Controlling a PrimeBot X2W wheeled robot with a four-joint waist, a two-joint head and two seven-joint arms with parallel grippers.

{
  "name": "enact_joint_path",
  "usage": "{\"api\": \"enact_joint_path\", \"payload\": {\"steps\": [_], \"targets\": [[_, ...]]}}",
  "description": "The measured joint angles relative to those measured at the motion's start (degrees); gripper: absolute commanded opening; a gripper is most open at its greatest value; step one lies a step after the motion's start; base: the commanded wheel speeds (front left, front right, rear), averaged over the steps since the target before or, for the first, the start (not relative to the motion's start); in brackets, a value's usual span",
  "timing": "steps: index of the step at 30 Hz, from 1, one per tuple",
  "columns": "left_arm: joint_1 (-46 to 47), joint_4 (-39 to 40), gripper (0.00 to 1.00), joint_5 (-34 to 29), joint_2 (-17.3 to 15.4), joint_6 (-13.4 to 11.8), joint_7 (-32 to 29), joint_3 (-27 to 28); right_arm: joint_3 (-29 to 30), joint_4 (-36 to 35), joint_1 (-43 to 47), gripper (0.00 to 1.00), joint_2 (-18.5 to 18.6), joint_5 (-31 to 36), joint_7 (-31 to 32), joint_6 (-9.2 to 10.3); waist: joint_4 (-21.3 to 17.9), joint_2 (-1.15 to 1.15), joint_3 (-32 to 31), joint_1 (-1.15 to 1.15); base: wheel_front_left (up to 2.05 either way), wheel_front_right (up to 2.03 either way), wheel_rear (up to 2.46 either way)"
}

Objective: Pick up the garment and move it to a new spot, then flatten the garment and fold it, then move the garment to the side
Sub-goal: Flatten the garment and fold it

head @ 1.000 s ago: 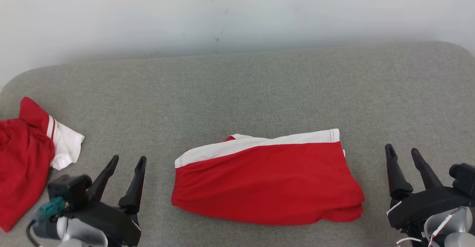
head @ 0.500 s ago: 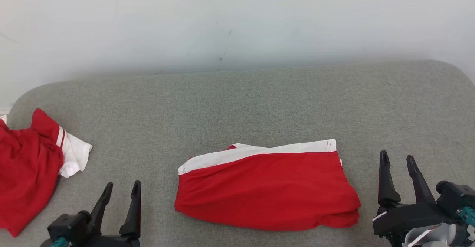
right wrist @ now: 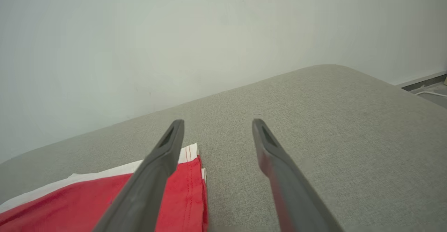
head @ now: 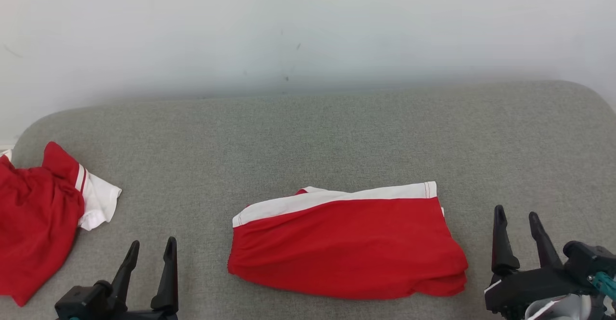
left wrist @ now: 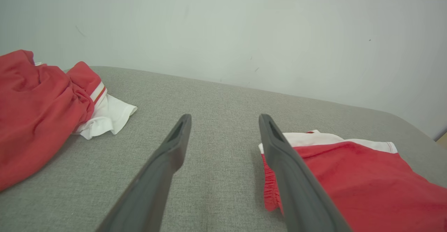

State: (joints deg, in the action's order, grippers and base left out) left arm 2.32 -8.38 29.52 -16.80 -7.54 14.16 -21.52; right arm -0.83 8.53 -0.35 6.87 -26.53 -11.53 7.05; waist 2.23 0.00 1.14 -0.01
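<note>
Head view: left claw, two long dark tapered fingers, spread, nothing between them. Right claw same build, spread, empty. Garment lies between the two claws, right of the left one, left of the right one, touching neither. It is folded flat and roughly rectangular, smooth red fabric with a white band along the far edge; stacked layers show at the corner near the right claw. Crumpled cloth, red with a white striped cuff, sits left of the left claw, apart from it. Both lie on a cushion of gray coarse weave with rounded corners. Pale matte wall behind.

Left wrist view: fingers wide apart, bare cushion between. Garment lies just beside the finger on the view's right, partly hidden by it. Its gathered elastic edge reads clearer here than from the head. Crumpled cloth off to the left, wrinkled.

Right wrist view: fingers apart, empty. Garment corner sits behind the finger on the view's left, red stitching visible on the white hem. This view adds a white cable on the floor past the cushion's end.
</note>
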Motion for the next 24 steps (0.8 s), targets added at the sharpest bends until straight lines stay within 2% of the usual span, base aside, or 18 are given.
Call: {"api": "enact_joint_path", "payload": {"steps": [3,9,17,24], "targets": [[-0.03,0.43,1.0,-0.22,0.1,0.0,0.01,0.02,-0.53,1.21,-0.51,1.0,-0.07,-1.0,3.01,0.0,0.28,0.0,0.39,0.0,0.0,0.0,0.0],[-0.84,1.22,1.0,-0.75,0.34,0.0,0.01,-0.62,-4.35,1.44,-4.09,1.0,-0.13,-1.96,14.95,0.0,0.65,0.0,1.4,0.01,0.0,0.0,0.0],[-0.55,1.31,1.0,-0.88,0.96,0.0,0.01,-1.8,-4.19,0.37,-7.19,1.0,-0.15,-0.08,27.28,0.09,1.6,0.0,2.37,0.01,0.0,0.0,0.0],[0.62,1.1,1.0,-0.93,1.22,0.49,-0.01,-2.33,2.57,3.1,-7.72,1.0,-1.18,4.38,35.73,0.1,2.63,0.0,3.08,0.01,0.0,0.0,0.0]]}}
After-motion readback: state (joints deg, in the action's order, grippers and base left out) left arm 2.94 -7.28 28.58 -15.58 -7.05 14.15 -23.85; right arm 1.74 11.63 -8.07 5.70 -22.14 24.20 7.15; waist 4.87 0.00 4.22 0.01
